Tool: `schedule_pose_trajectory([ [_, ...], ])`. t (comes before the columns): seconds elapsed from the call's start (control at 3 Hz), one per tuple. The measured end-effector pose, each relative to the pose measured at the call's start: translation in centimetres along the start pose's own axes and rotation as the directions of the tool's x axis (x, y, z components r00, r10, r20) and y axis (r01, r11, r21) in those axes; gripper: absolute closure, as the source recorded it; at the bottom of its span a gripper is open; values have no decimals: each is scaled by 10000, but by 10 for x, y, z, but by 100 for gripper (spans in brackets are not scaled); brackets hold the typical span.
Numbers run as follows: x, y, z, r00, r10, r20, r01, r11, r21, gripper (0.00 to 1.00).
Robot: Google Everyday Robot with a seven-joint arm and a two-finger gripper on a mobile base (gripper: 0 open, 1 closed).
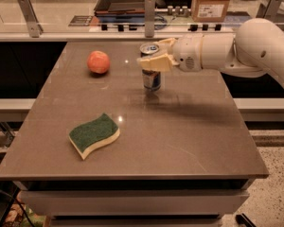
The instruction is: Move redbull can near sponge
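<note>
Nearest, one sponge (93,135) lies flat on the front left of the brown table (180,141), green side up, its long wavy body running from lower left to upper right. Beyond it, toward the middle of the back half, stands the single redbull can (152,79), upright with its long axis vertical and its silver top facing up; whether its base rests on the table cannot be told. The one gripper (151,54) reaches in from the right on a white arm (236,51) and pinches the can's upper part, one finger across the front and one behind. The can is well apart from the sponge. To the can's left, near the back left, sits one round orange-red fruit (98,62), apart from both. Past the table's far edge runs a pale counter with a cardboard box (211,3) and a dark tray (125,1). A speckled floor (274,193) shows at lower right.
</note>
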State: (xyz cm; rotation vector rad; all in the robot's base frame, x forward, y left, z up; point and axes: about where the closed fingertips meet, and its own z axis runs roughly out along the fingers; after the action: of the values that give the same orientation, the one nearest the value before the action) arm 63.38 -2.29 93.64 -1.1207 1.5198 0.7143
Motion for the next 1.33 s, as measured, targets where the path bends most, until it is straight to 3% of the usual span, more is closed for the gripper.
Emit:
schedule_pose_trajectory([
  [0.67,-3,56,4,9988,-292,-391,277,9989,-388,100],
  [1.33,-8,106,33,9999,-51,-115,44,9980,-631,100],
])
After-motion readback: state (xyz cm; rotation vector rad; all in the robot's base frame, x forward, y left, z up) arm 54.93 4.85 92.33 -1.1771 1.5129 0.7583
